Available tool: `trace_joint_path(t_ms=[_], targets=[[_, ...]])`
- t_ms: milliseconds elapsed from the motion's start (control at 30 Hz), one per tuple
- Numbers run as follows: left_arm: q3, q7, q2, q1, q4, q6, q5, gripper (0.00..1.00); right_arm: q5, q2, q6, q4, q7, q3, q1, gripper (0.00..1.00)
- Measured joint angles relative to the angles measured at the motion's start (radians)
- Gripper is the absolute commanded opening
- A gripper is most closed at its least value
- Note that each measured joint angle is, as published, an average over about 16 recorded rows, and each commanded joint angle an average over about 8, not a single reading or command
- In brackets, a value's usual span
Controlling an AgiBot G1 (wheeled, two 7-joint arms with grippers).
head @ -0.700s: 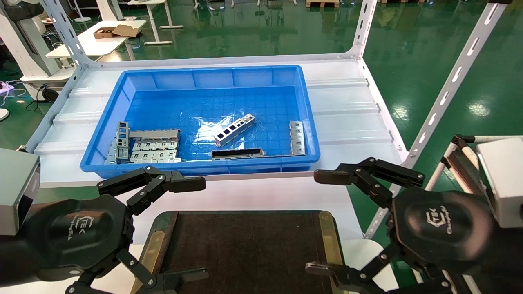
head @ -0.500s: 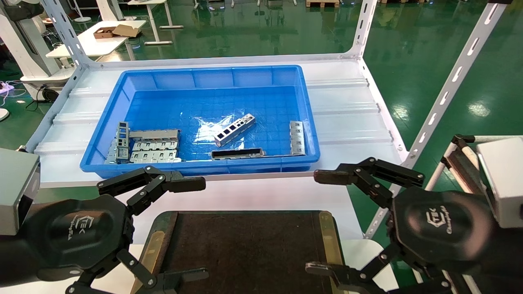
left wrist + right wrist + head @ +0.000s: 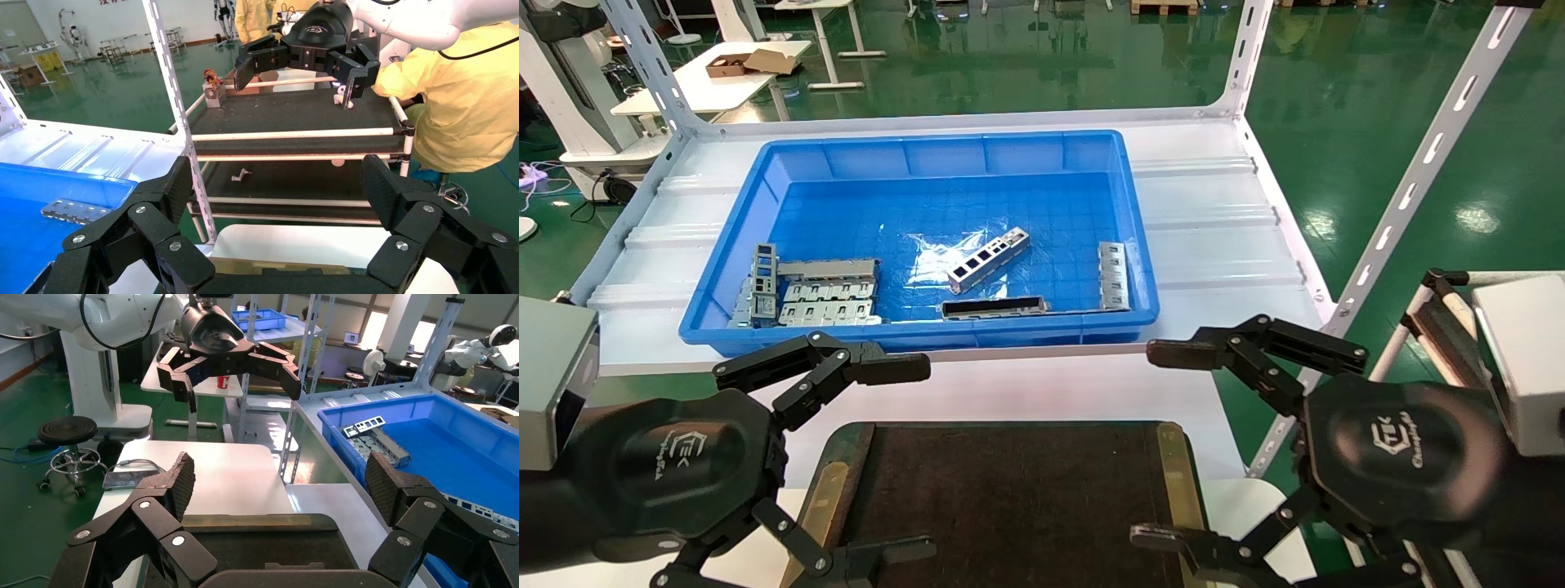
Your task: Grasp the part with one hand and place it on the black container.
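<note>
Nothing has moved: both hands (image 3: pixel 903 457) (image 3: pixel 1164 445) stay open beside black container (image 3: pixel 1009 490).

The part (image 3: pixel 989 260), a slim silver bar with square cutouts, lies diagonally ahead of both hands; the black container (image 3: pixel 1009 498) sits between them.

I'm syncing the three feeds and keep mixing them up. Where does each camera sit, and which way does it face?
Head: on the head, looking down at the blue bin and black tray; both tools show, left tool, right tool.
Left wrist: behind the left tool, facing across to the right tool.
Right wrist: behind the right tool, facing across to the left tool.
Shared: every view shows the bin.
</note>
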Motion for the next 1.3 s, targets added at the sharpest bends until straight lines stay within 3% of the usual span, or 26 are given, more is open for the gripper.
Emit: trace_joint_path(t_ms=[733, 1300], targets=[[0.007, 0.004, 0.017, -0.013, 0.008, -0.035, 0.031, 1.0, 0.0, 0.0, 0.0, 0.0, 0.0, 0.0, 0.0, 1.0], [0.066, 0.027, 0.144, -0.121, 0.129, -0.189, 0.197, 1.0, 0.0, 0.0, 0.0, -0.001, 0.0, -0.001, 0.0, 1.0]])
